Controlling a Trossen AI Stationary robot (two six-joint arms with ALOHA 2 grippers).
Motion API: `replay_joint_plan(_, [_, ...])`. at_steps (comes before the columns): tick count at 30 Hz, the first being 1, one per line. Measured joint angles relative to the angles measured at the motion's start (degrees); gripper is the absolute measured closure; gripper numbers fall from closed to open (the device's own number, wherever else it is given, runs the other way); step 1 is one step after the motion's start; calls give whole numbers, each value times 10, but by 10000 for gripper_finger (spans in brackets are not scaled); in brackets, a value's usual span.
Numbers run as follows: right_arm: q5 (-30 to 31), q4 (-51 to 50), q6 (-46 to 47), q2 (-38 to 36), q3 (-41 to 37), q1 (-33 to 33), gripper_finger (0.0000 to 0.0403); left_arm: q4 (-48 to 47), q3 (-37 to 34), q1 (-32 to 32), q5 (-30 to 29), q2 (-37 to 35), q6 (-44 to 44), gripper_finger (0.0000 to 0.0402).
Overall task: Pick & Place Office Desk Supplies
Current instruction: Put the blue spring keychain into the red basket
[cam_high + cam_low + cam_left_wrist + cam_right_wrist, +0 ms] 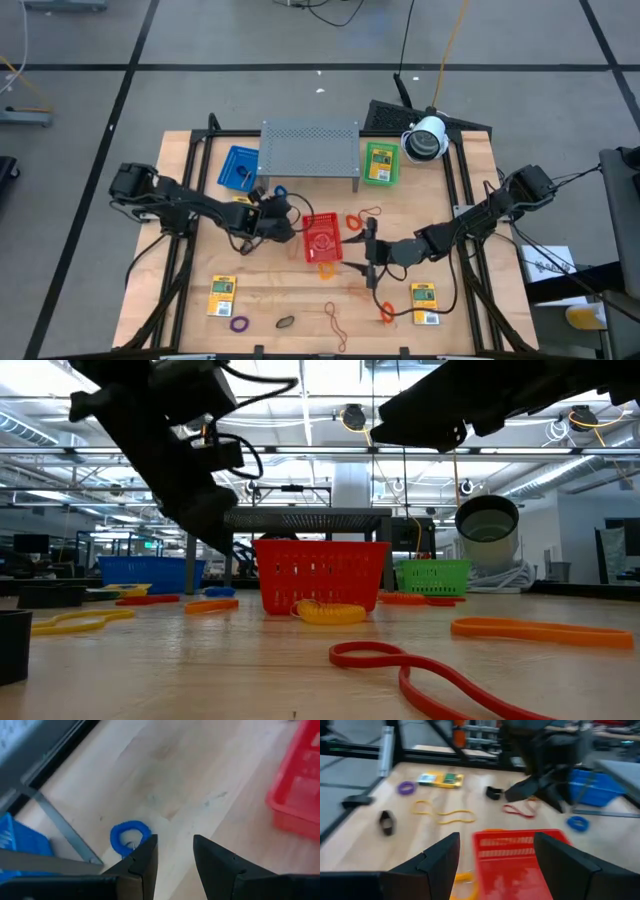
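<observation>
Rubber bands lie scattered on the wooden table: a blue one (129, 836), purple (239, 323), black (286, 322), tan (335, 325) and orange (387, 312). An orange-yellow band (330, 612) rests against the red basket's foot. Yellow-and-green packets lie flat at the near left (222, 296) and near right (425, 303); another (379, 160) sits in the green basket. My left gripper (175, 840) is open above the table, with the blue band just beside one finger. My right gripper (497, 837) is open and empty, facing the red basket (517, 855) from the table's right.
The red basket (322, 238) stands mid-table between the two grippers. A blue basket (240, 168) and a green basket (380, 163) flank the grey perforated rack (310, 148) at the far side. A white tub (426, 138) sits far right. Bands and packets lie along the near edge.
</observation>
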Motion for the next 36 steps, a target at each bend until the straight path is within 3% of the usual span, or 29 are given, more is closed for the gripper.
replay_joint_plan(7, [88,10,16,6,-16,0,156,56,0,0,-28,53,-122,270])
replay_joint_plan(11, [111,65,13,13,-56,0,156,68,0,-9,-54,79,-211,270])
replay_joint_plan(19, [108,182,-25,14,-131,-3,156,68,0,-59,-184,119,-361,270])
replay_joint_plan(36, [32,222,-137,14,-136,0,156,123,0,-82,-187,209,-458,270])
